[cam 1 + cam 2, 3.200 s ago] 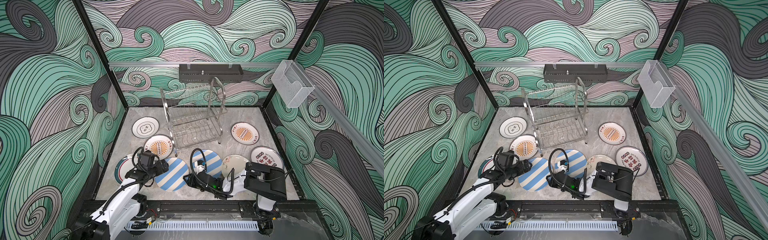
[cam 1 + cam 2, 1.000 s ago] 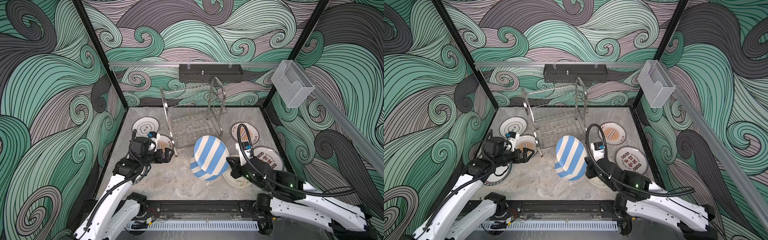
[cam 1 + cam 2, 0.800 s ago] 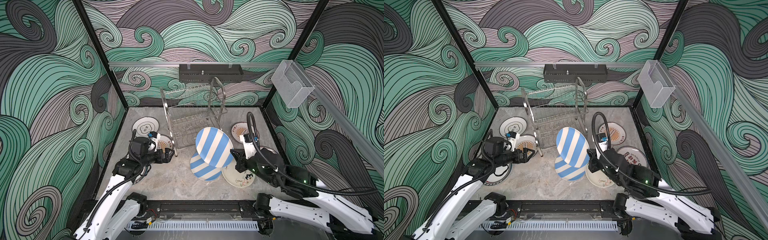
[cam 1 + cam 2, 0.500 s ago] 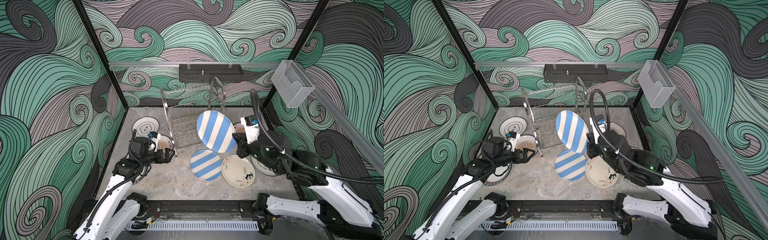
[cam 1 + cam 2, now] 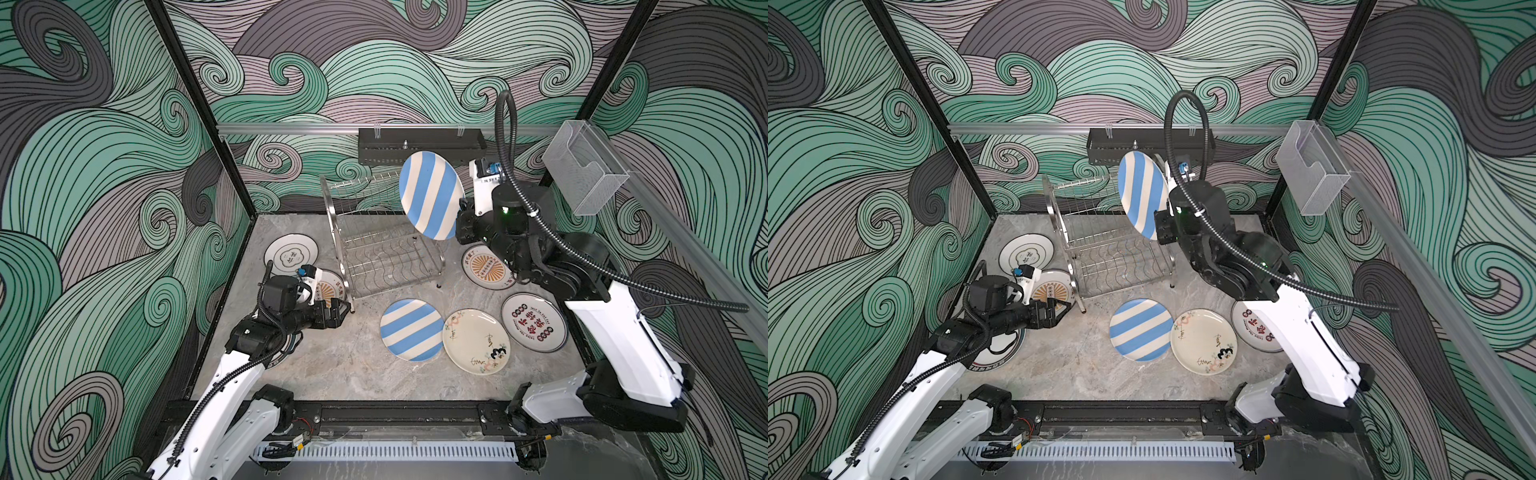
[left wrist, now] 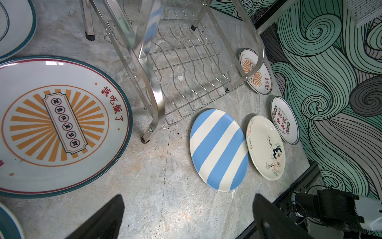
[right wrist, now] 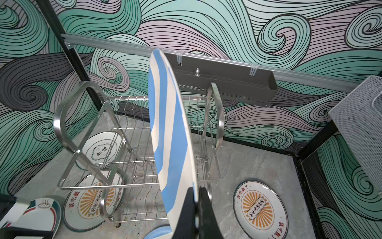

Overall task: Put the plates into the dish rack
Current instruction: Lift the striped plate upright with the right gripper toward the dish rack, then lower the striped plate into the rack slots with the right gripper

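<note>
A: How does the dish rack (image 5: pixel 386 249) stand?
B: Upright at the back, shiny wire, two tiers.
A: And the plates?
B: A blue-striped plate (image 5: pixel 430 195) hangs on edge over its upper shelf, pinched at the lower rim by the right gripper (image 5: pixel 457 226). The other striped plate (image 5: pixel 411 329) lies flat in front, edge to edge with the cream doodle plate (image 5: pixel 476 340). A sunburst plate (image 5: pixel 484 266) lies flat right of the rack.

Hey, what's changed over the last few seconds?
The right gripper took hold of one blue-striped plate and raised it on edge, level with the dish rack's top tier. The left gripper, open and empty, shifted slightly toward the rack. The rack stayed put; the other plates still lie flat.
</note>
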Motion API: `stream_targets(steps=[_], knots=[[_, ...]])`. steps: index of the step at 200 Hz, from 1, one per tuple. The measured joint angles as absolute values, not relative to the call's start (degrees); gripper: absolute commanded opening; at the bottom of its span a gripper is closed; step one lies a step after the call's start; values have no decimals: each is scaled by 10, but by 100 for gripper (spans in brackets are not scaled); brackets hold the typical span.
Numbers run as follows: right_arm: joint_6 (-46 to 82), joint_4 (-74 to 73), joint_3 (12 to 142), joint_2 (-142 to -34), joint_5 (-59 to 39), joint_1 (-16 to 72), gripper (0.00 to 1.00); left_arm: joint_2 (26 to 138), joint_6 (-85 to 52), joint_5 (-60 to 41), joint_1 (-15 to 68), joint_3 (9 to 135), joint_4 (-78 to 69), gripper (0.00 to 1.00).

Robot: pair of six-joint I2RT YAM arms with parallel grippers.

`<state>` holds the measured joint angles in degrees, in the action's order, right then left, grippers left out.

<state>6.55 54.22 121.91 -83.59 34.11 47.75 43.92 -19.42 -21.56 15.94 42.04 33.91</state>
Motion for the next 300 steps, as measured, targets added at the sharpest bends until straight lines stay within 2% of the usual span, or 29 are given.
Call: stream_targets(steps=[99, 153, 300], knots=[[-17, 530, 1355, -981, 363, 432, 0, 438, -192, -209, 159, 420, 339, 99], [-30, 517, 1359, -998, 377, 399, 0, 438, -190, -201, 159, 420, 339, 99], [-8, 453, 1334, -1025, 432, 399, 0, 449, -190, -199, 159, 418, 339, 99]])
